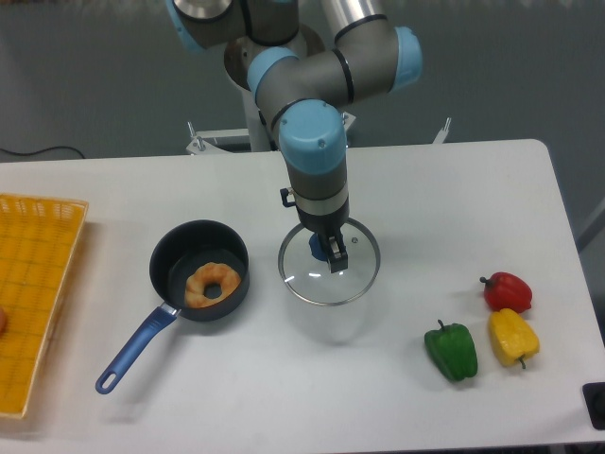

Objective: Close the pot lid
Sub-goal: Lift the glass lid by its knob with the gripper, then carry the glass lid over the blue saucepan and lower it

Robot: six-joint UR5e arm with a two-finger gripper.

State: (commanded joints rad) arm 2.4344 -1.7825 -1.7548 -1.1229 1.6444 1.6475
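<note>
A yellow basket is sitting far left of the pot, which is resting uncovered on the tabletop with a doughnut inside. Just right of the pot, the gripper is clamping the lid by its knob. Three peppers are lying well right of the pot.

White desk with rounded corners fills most of the view, evenly lit, with soft shadows. Behind it, grey floor. A dark cable runs across the floor at far left.
</note>
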